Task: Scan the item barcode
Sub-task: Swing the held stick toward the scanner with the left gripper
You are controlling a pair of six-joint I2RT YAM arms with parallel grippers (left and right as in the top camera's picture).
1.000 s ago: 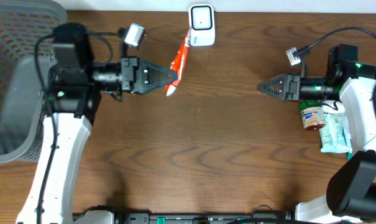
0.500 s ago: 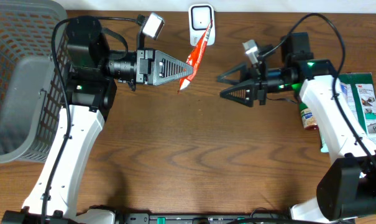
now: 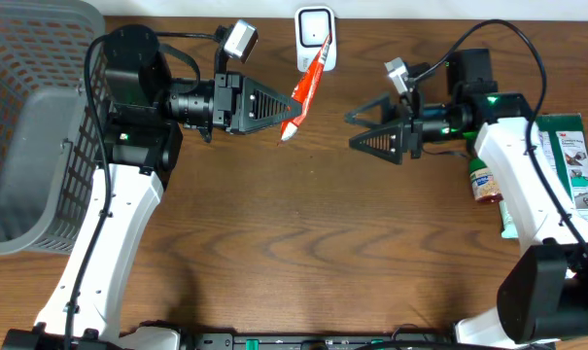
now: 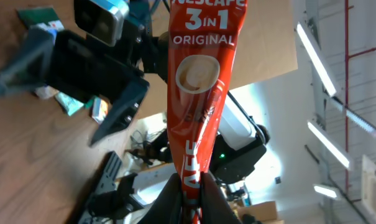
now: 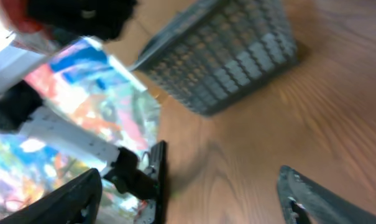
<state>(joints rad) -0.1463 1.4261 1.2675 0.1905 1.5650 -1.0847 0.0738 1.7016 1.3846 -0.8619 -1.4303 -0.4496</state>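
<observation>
Sachet (image 3: 309, 87) held up at the scanner (image 3: 314, 27)
The left gripper (image 3: 288, 122) pinches the sachet's lower end, jaws pressed together on the red foil just above the white tip. That leaves the long flat face free, tilted up toward the white, rounded scanner at the back edge of the table (image 3: 303, 253), with the sachet's top tip overlapping it from above. The sachet is 1 slim, glossy red foil stick, lightly creased, printed "3 in 1". The right gripper (image 3: 353, 130), empty with fingers spread wide, hangs apart to the right, probably to stay clear. The grey mesh basket (image 3: 51, 39) sits far left
</observation>
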